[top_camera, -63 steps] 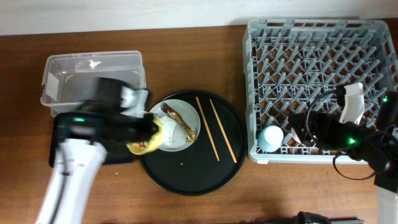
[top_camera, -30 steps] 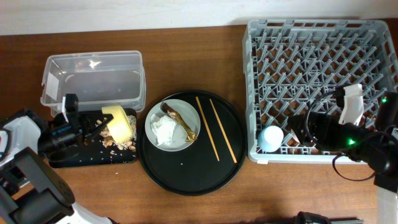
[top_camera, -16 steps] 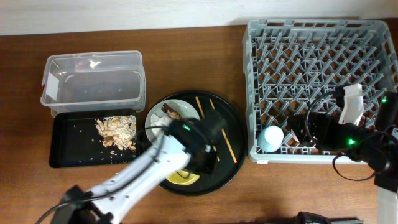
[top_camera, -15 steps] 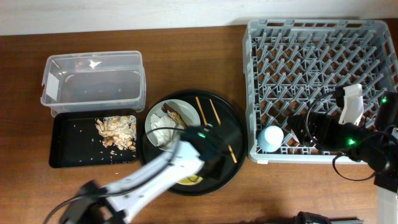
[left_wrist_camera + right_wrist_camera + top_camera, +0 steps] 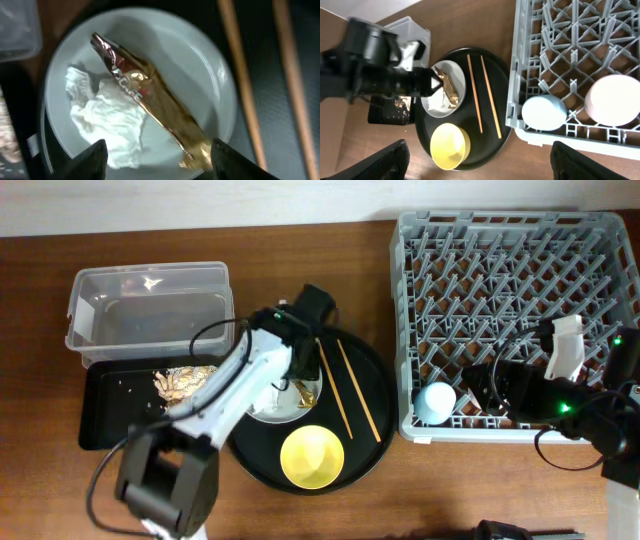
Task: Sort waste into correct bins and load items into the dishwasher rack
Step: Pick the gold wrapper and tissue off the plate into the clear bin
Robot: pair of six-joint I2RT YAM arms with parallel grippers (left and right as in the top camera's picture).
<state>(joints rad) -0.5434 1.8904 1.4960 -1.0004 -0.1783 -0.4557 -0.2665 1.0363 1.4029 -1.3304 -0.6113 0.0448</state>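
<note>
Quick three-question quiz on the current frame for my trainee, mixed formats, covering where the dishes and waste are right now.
1. True or false: the yellow bowl sits in the dishwasher rack.
2. What lies on the plate below the open left gripper? A) gold snack wrapper and tissue B) a spoon and fork C) nothing
3. Fill in: the rack holds ___ cups.

Key: 1 false, it stands on the round black tray. 2 A. 3 two, the blue cup and the pink cup.

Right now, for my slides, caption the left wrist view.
Open left gripper hovers over a plate holding a gold snack wrapper and crumpled tissue, chopsticks alongside.
</note>
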